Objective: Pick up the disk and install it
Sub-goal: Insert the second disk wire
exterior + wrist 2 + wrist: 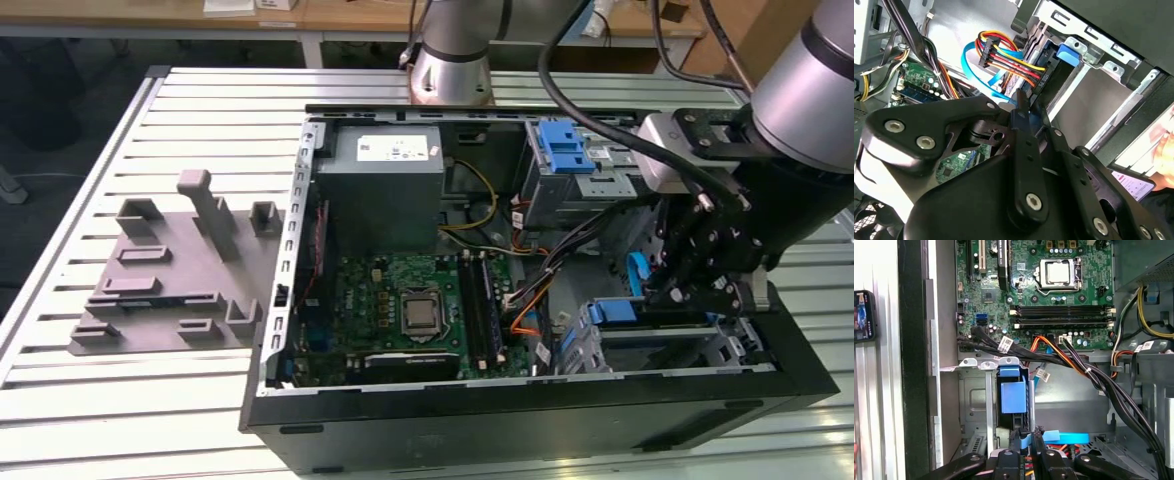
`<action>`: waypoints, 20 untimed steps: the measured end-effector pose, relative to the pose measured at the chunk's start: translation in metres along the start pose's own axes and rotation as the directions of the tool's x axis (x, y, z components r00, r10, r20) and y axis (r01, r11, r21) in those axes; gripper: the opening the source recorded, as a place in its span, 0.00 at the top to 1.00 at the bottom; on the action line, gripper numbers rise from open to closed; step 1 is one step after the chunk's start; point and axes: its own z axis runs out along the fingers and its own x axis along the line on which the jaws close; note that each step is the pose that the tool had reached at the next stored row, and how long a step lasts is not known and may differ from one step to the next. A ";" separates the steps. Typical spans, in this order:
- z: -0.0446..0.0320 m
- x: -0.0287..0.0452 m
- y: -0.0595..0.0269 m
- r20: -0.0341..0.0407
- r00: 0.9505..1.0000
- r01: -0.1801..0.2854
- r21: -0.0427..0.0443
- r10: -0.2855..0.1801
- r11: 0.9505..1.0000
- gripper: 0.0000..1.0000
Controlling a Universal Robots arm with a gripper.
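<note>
The arm (814, 90) reaches in from the exterior view's right, its wrist bent steeply so the gripper (694, 290) points straight down. The black linkage fingers (1026, 150) are drawn close together, their tips nearly meeting. In the first wrist view the gripper (1024, 440) shows its tips side by side, narrowly parted.

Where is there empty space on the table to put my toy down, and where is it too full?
Free: the slatted table along the exterior view's left edge, beyond the grey fixture, and the strip in front of that fixture. Crowded: inside the computer case, where cables cross near the pincer and the blue-framed drive bay.
</note>
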 end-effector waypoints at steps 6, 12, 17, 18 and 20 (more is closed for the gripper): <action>0.0000 0.0005 0.0000 0.003 1.000 0.000 0.000 0.000 1.000 0.84; 0.0000 0.0007 -0.0001 0.002 1.000 0.000 0.000 0.000 1.000 0.84; -0.0001 0.0008 -0.0005 0.001 1.000 0.000 0.000 0.000 1.000 0.84; -0.0001 0.0008 -0.0010 0.001 1.000 0.000 0.000 0.000 1.000 0.84; 0.0002 0.0010 -0.0021 0.001 1.000 0.000 0.000 0.000 1.000 0.84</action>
